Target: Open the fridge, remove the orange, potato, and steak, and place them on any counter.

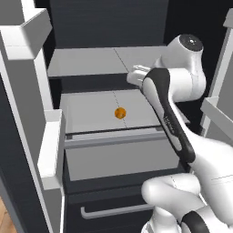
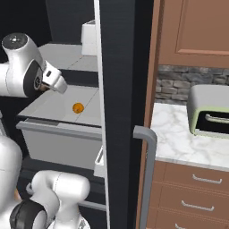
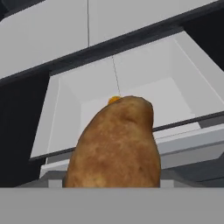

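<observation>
With the fridge (image 1: 27, 136) open, we see the potato (image 3: 114, 146) filling the hand view.
Pincer pinches the potato; orange (image 1: 120, 113) in drawer behind.

1. The arm (image 1: 182, 91) at the right of the left base view has smooth, glossy white shells with rounded shapes.
2. A long dark grey band runs along one link, with small faint lettering on it.
3. The joints are mostly white, and one round white cap has a grey disc.
</observation>
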Robot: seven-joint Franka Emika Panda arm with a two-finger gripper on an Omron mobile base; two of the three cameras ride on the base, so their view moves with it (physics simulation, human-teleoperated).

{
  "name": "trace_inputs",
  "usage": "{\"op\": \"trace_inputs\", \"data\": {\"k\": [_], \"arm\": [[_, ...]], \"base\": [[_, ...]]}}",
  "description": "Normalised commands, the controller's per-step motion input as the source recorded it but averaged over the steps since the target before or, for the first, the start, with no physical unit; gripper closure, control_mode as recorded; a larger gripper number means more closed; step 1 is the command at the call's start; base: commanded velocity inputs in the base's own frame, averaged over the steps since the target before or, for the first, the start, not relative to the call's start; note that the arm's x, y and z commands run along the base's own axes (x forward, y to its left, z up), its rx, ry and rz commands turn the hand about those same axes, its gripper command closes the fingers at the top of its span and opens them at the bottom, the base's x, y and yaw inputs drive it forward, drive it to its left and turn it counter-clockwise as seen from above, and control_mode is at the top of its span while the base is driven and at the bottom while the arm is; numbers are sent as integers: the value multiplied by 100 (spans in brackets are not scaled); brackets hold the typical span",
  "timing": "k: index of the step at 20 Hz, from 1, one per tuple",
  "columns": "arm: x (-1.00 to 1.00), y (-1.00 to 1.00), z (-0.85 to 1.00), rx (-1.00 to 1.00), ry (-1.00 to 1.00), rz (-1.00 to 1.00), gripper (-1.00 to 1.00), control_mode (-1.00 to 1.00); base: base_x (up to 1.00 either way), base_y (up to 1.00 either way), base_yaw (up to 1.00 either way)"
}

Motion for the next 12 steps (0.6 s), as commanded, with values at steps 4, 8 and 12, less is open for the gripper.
{"op": "trace_inputs", "data": {"k": [4, 8, 12], "arm": [[-60, 0, 0, -5, 0, 0, 100, -100], [-86, -4, -15, -18, 0, 0, 100, -100], [-52, -48, -18, -18, 0, 5, 100, -100]], "base": [[0, 0, 0], [0, 0, 0], [0, 0, 0]]}}
